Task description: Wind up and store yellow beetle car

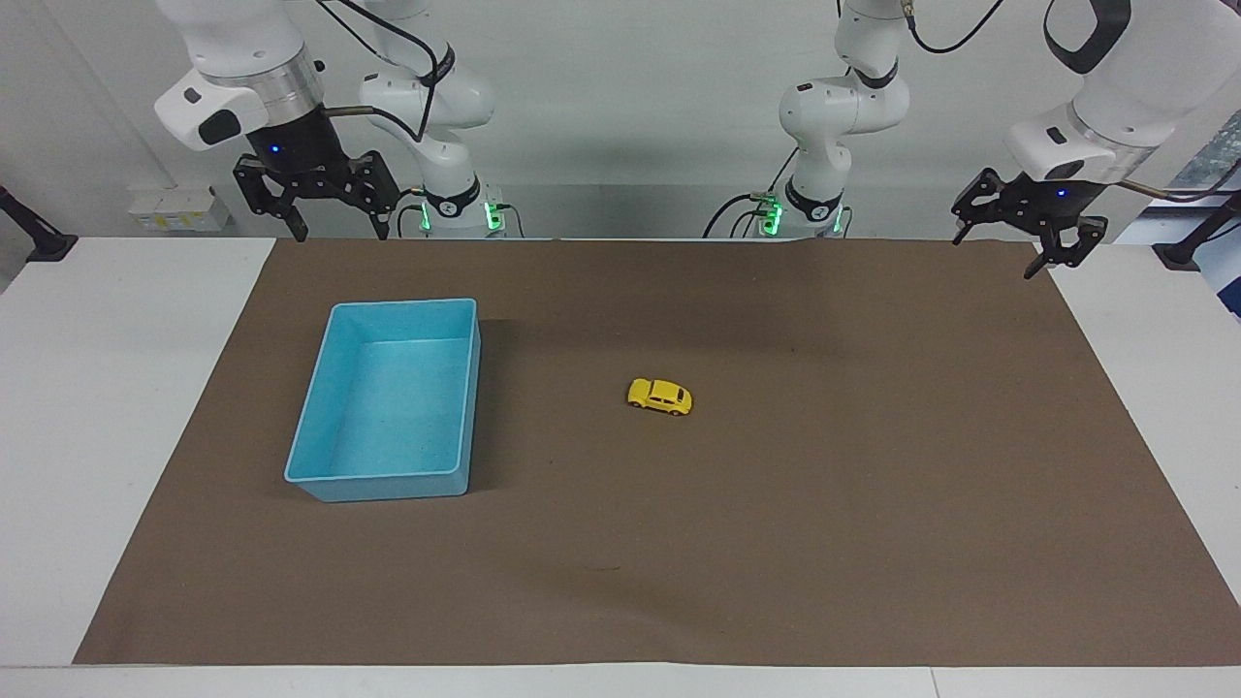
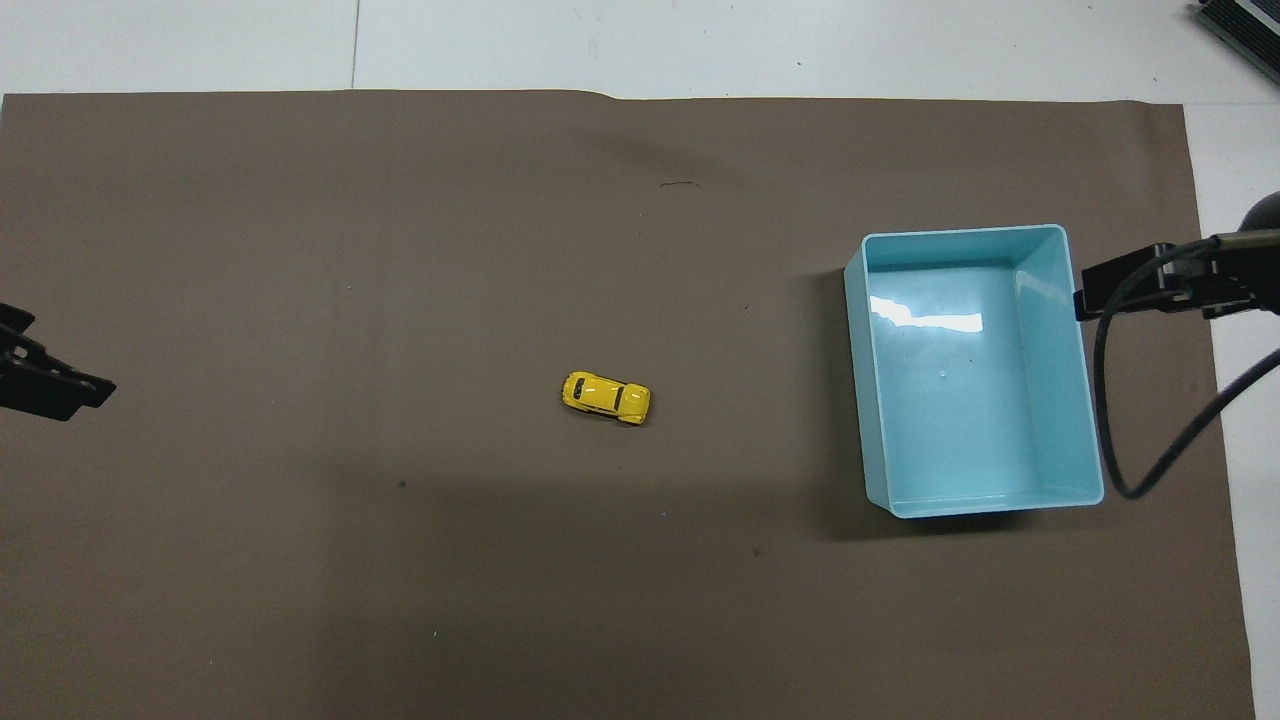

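Handling first: tiny bright yellow beetle-shaped toy car with dark windows and small black wheels looks light, rigid and glossy, probably slippery on its rounded roof. It sits on its wheels, so it will likely roll if nudged along its length. Best hold, judging from here: pinch across the two flat door sides, low on the body, fingers straddling it crosswise, not nose to tail. For winding, likely press it down and drag backward on the mat; a firm side grip would matter then.

Car stands on the brown paper mat about mid-table, well apart from both grippers and lower than both, between them along the table. It lies beside the open light-blue rectangular plastic bin, not in it; bin holds nothing.

Left gripper hangs in the air over the mat's side edge at the left arm's end, fingers spread, holding nothing, touching nothing. Overhead view shows only its dark tip at the frame edge, car well off toward mid-table from it.

Right gripper waits raised over the mat edge by the right arm's base, fingers spread wide, grasping nothing; bin sits below it, farther out on the table. Nothing wound or stored yet.
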